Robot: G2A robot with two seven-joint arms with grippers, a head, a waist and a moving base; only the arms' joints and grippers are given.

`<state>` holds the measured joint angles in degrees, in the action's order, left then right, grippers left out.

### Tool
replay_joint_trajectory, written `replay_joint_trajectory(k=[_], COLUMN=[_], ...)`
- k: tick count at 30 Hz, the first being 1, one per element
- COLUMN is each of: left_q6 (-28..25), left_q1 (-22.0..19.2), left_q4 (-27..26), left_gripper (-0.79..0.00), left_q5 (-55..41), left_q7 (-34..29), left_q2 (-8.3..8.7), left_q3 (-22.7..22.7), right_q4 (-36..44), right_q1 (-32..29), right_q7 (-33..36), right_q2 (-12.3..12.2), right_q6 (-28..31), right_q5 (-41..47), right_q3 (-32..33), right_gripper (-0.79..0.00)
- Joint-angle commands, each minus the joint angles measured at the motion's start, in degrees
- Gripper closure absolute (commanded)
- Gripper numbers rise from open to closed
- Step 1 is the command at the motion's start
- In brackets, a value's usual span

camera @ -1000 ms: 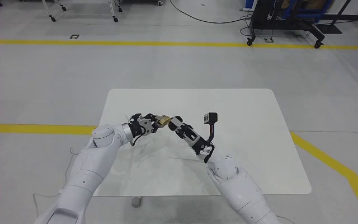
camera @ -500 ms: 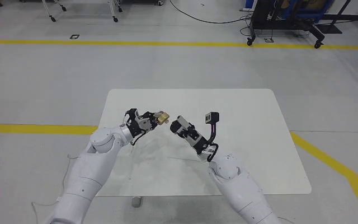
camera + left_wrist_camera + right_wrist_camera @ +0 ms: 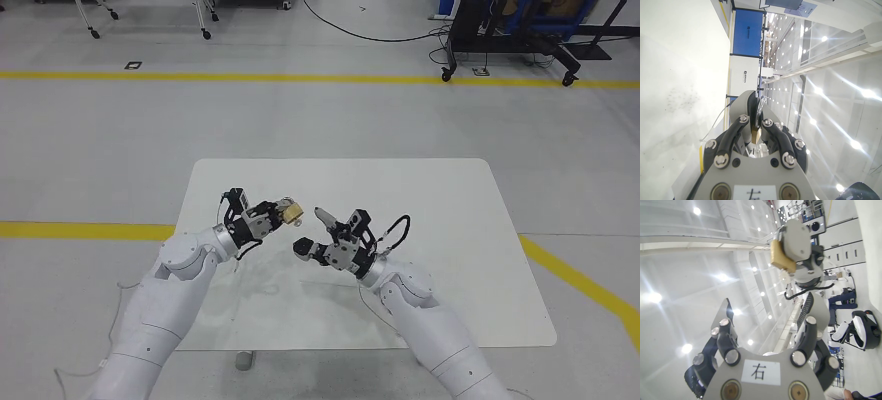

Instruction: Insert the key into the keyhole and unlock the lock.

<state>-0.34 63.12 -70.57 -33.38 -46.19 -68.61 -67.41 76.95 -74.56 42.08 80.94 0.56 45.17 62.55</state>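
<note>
Surface: white table (image 3: 450, 200) on a pale grey floor (image 3: 300, 120) crossed by yellow lines.
Lock: a brass lock (image 3: 292, 211) held in the air above the left half of the table, clear of the surface.
Lock's axis: in the top view its long side runs on from the left forearm. The free end points toward the right gripper (image 3: 312, 232).
Left gripper: the left gripper (image 3: 758, 108) is clamped on the lock (image 3: 755, 135). The brass body sits out at the fingertips, away from the palm.
Silvery piece: a thin silvery piece (image 3: 759, 108) is pinched between the left pads. I cannot tell whether it is the key or the shackle.
Seen from the right wrist: the brass body (image 3: 780, 256) juts out sideways past a grey left finger (image 3: 796, 245).
Right gripper: jaws spread wide with nothing between them. It is just beside the lock and apart from it, facing it.
</note>
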Motion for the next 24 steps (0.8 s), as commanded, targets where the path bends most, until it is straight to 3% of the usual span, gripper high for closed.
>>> replay_joint_trajectory(k=[1, 5, 10, 16, 24], left_q6=[-0.03, -0.10, -0.12, -0.58, -0.76], left_q1=[0.05, 0.10, 0.09, 0.19, 0.35], left_q4=[-0.09, -0.26, -0.42, -0.68, -1.03], left_gripper=[0.000, 0.000, 0.000, 0.000, 0.000], left_q5=[0.31, 0.76, 1.49, 2.46, 3.13], left_q7=[0.02, 0.00, 0.03, 0.17, 0.01], left_q2=[0.02, 0.03, 0.02, 0.01, -0.01], left_q3=[-0.05, -0.06, 0.08, 0.25, 0.41], right_q4=[-0.30, -0.60, -0.64, -0.92, -1.19], right_q1=[0.38, 0.78, 0.90, 1.06, 1.23], right_q7=[-0.45, -1.40, -1.73, -3.39, -4.99], right_q2=[0.03, 0.01, -0.01, -0.05, 0.00], right_q6=[-0.57, -1.14, -1.08, -0.70, 0.59], right_q5=[-0.97, -2.57, -2.77, -3.77, -4.42], right_q3=[-0.60, -1.27, -1.47, -1.52, -1.67], right_gripper=[-0.280, -0.308, -0.249, -0.259, -0.212])
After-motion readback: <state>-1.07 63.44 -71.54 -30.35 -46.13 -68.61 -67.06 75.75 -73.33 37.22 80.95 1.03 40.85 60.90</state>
